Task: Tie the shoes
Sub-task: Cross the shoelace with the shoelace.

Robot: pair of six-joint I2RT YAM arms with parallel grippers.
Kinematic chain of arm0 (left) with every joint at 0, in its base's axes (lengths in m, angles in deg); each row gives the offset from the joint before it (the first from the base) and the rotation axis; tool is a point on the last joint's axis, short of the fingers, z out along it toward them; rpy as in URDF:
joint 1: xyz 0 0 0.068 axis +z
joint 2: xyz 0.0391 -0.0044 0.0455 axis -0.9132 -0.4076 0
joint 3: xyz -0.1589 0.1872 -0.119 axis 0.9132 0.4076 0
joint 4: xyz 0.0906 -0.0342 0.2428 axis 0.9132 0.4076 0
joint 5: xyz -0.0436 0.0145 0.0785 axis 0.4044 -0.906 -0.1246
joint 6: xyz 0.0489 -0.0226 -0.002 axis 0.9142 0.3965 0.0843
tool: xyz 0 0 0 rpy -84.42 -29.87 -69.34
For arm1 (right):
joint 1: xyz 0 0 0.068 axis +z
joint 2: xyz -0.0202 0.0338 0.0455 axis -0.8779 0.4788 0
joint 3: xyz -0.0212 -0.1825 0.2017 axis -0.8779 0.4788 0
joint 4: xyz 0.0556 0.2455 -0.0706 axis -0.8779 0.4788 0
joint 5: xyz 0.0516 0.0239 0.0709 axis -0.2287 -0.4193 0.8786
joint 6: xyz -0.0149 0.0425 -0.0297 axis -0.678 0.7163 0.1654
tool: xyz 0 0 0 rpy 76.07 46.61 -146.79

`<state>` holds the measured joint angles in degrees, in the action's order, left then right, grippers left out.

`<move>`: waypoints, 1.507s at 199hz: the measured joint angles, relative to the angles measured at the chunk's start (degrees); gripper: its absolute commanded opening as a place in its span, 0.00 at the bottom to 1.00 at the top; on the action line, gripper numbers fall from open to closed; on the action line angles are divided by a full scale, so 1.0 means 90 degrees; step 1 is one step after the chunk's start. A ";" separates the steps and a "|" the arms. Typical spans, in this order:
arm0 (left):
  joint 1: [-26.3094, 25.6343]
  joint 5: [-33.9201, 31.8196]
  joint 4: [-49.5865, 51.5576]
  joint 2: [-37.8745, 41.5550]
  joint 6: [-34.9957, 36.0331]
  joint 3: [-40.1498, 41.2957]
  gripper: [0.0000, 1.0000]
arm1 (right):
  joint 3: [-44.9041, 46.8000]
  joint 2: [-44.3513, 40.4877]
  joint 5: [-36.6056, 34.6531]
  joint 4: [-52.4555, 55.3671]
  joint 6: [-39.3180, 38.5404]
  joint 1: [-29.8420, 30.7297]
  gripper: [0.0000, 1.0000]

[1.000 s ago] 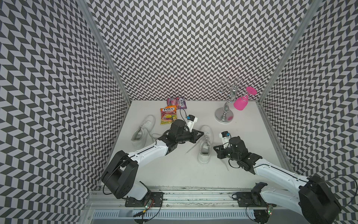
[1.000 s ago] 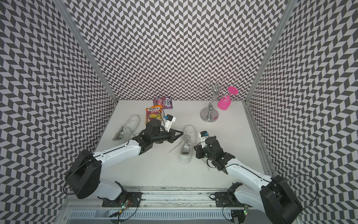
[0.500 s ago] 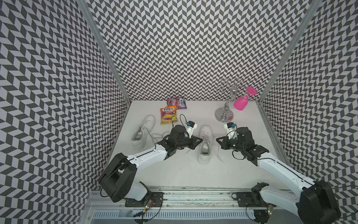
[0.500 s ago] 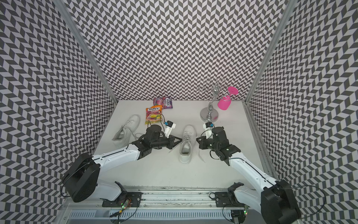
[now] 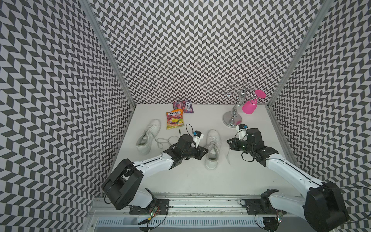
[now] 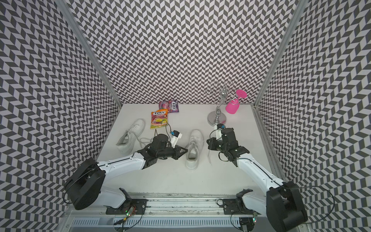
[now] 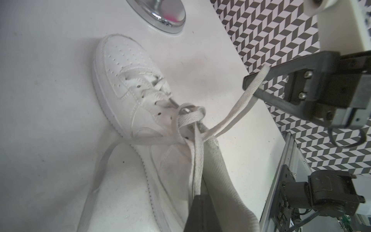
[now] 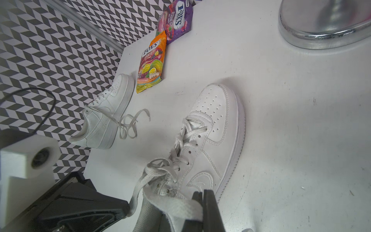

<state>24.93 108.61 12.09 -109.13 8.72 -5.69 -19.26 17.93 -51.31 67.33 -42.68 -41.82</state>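
Two shoes | centre shoe (image 5: 213,149): first cross formed, we've left gripper (image 5: 205,150) and right gripper (image 7: 253,85) each clamped on a lace loop | bow pending | side shoe (image 5: 148,135) near wall untied

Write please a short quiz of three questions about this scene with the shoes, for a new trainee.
1. True or false: both grippers are shut on laces of the middle sneaker.
2. What hangs from the chrome stand? A) pink glass B) blue mug C) keys
3. How many candy bags lie near the back wall?

Key:
1. True: left gripper and right gripper each pinch a lace loop.
2. A, the pink glass.
3. Two: Fox's Fruits bag, Fox's Berries bag.
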 measured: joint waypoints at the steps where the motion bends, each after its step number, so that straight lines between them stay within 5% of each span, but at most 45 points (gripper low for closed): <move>1: 0.0000 -0.0005 0.0000 0.0000 0.0000 0.0007 0.00 | 0.0000 0.0002 -0.0002 -0.0002 0.0002 0.0000 0.00; 48: 0.0000 -0.0092 -0.0027 0.0000 -0.0068 0.0262 0.00 | -0.0005 0.0097 -0.0075 -0.0029 0.0039 -0.0027 0.00; 91: 0.0002 -0.0112 -0.0165 0.0012 -0.0068 0.0267 0.32 | -0.0005 0.0107 -0.0131 -0.0046 0.0022 -0.0029 0.00; 145: 0.0311 -0.0262 -0.0134 0.0760 0.0080 0.0282 0.50 | 0.0002 0.0100 -0.0073 -0.0070 -0.0155 -0.0029 0.00; 228: 0.0923 -0.0017 -0.0090 0.0340 0.0347 -0.0641 0.49 | 0.0002 0.0046 0.0100 -0.0168 -0.0345 -0.0029 0.00; 274: 0.1037 0.0427 0.0019 -0.0483 0.0724 -0.1241 0.26 | 0.0075 -0.0002 0.0245 -0.0180 -0.0474 -0.0029 0.00; 300: 0.1192 0.0916 0.0029 -0.1260 0.0882 -0.1715 0.20 | 0.0100 -0.0005 0.0328 -0.0177 -0.0522 -0.0029 0.00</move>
<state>35.66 116.85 12.35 -120.47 16.66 -21.12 -18.37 17.89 -48.36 65.74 -47.38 -42.08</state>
